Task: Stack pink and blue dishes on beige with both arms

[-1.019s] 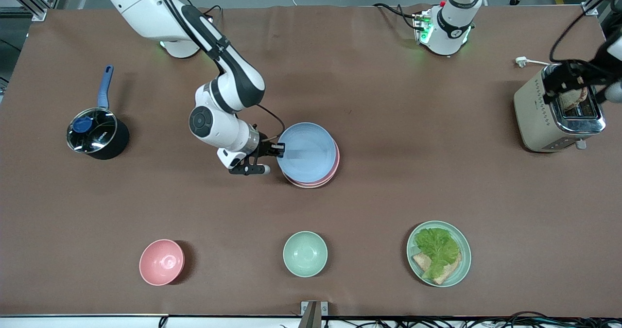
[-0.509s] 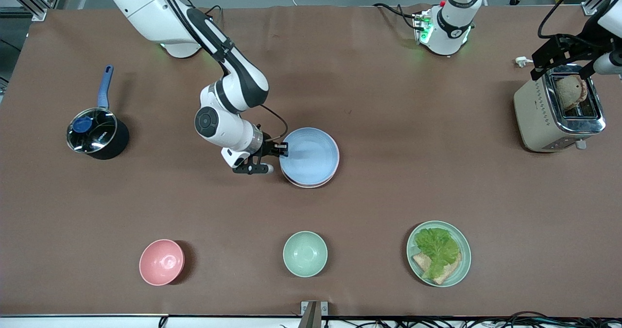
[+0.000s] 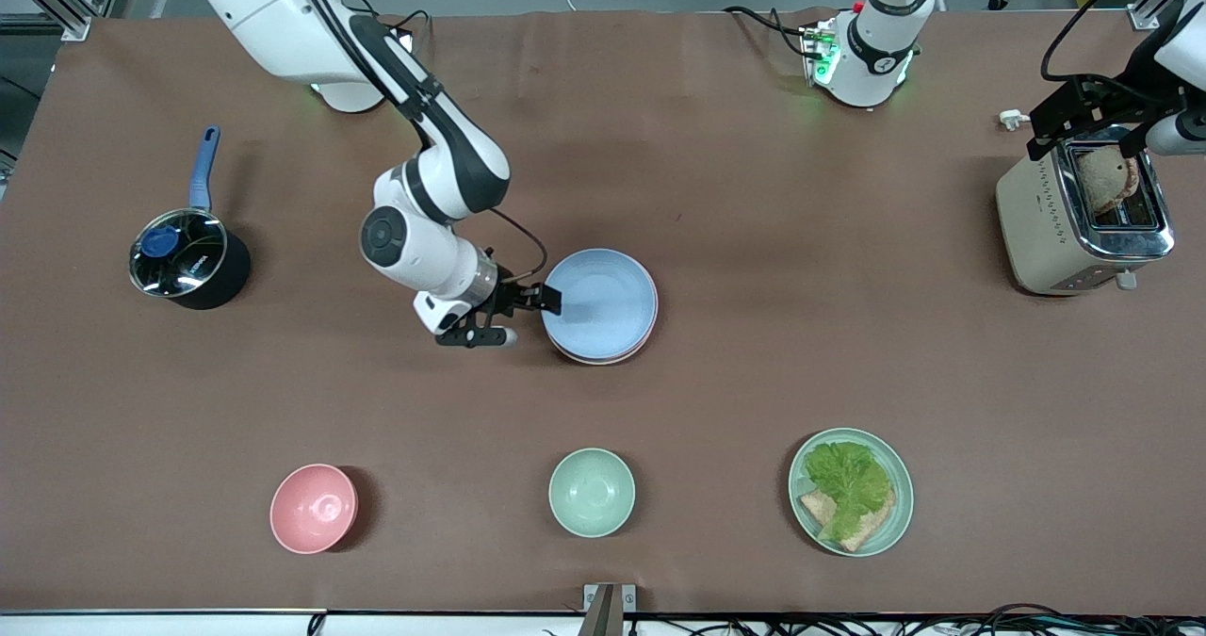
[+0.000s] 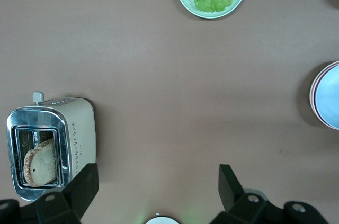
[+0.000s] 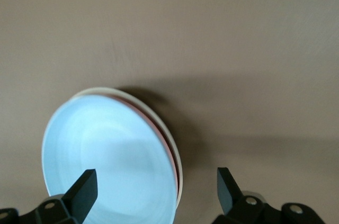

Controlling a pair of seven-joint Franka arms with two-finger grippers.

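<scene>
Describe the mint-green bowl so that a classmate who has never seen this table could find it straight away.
Start at the stack of plates with the light blue plate on top, mid-table. Move toward the front camera to a row of three dishes. The mint-green bowl is the middle one, empty, between the pink bowl and the lettuce-filled pale green plate.

I can only see thin edges of the pink plate point(image 3: 650, 320) and beige plate point(image 3: 603, 361) under the blue plate point(image 3: 603, 299).
</scene>
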